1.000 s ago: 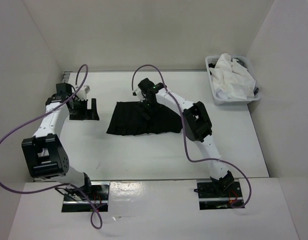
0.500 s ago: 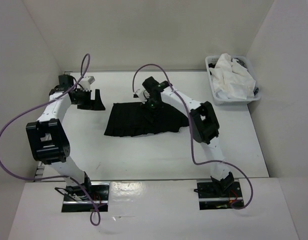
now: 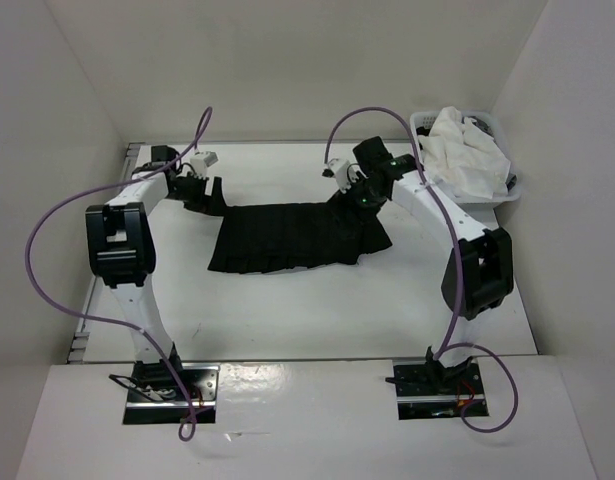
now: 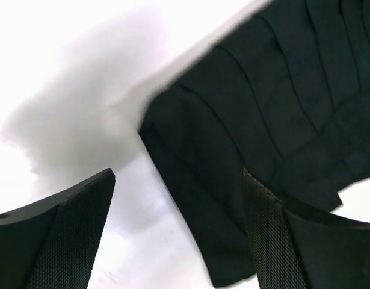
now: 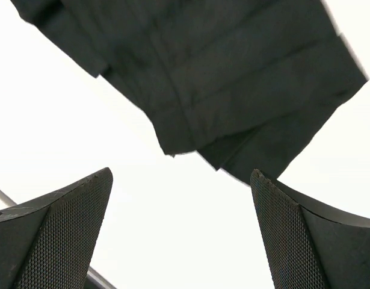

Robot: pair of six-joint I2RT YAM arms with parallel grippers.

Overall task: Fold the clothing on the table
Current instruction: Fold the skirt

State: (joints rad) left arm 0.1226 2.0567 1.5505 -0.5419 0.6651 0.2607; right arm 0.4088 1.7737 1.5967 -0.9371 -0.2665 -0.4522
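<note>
Two pairs of jaws gape wide, gripping nothing: left jaws by the far left corner of the skirt [image 3: 292, 238], right jaws by its far right. Spread on the counter [image 3: 287, 320], it wants both corners pinched together, all layers.

light: bright, even | table [image 4: 64, 48] blown white — soft shadow | wrist views blurred

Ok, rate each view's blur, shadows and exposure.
Top external: evenly lit, sharp; black pleated fabric skirt clear against the plain white flat table. Left wrist: table blown out, soft grey shadow beside the skirt's corner, its upper edge blurred. Right wrist: table pure white, pleats dim.
</note>
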